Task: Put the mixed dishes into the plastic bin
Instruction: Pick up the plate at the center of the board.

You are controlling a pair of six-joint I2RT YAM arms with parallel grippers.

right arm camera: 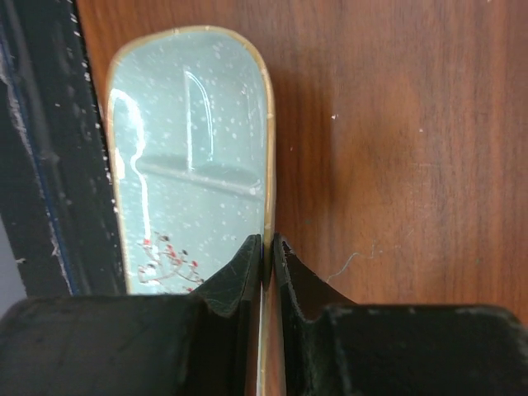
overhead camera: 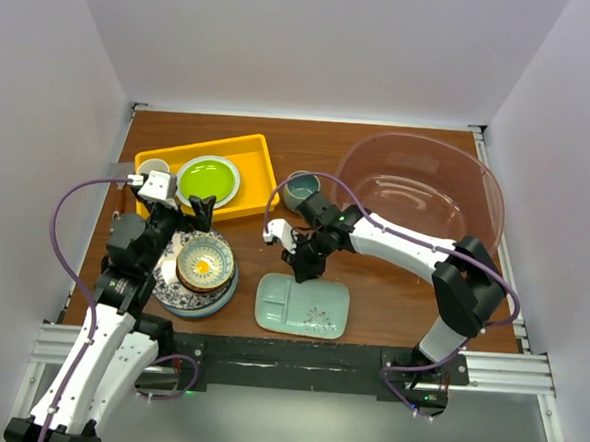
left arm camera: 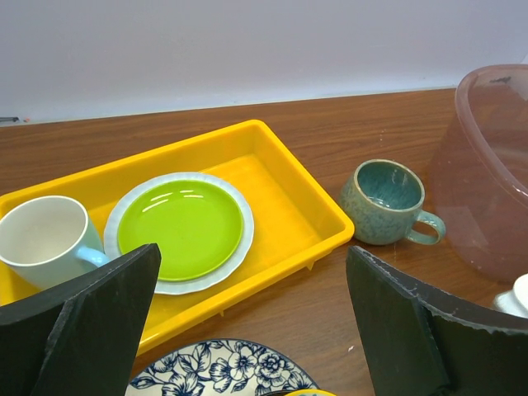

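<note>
Right gripper (right arm camera: 266,256) clamps tight on the far rim of the mint-green tray (right arm camera: 190,165), which lies on the tabletop (overhead camera: 391,297); best to lift that edge slowly, grip firm, and clear the plastic bin (overhead camera: 417,183) wall

Two mugs (overhead camera: 154,166) (overhead camera: 300,188), two trays (overhead camera: 252,178) (overhead camera: 303,307), bowl (overhead camera: 206,261), bin (overhead camera: 417,188), at least two plates (overhead camera: 208,180) (overhead camera: 171,279).

A brown wooden surface (overhead camera: 390,302) stands under even, soft light, with plain pale walls (overhead camera: 316,42) behind it and at both its sides, a black metal rail (overhead camera: 526,370) along its near edge and grey floor (overhead camera: 292,426) below that edge.
</note>
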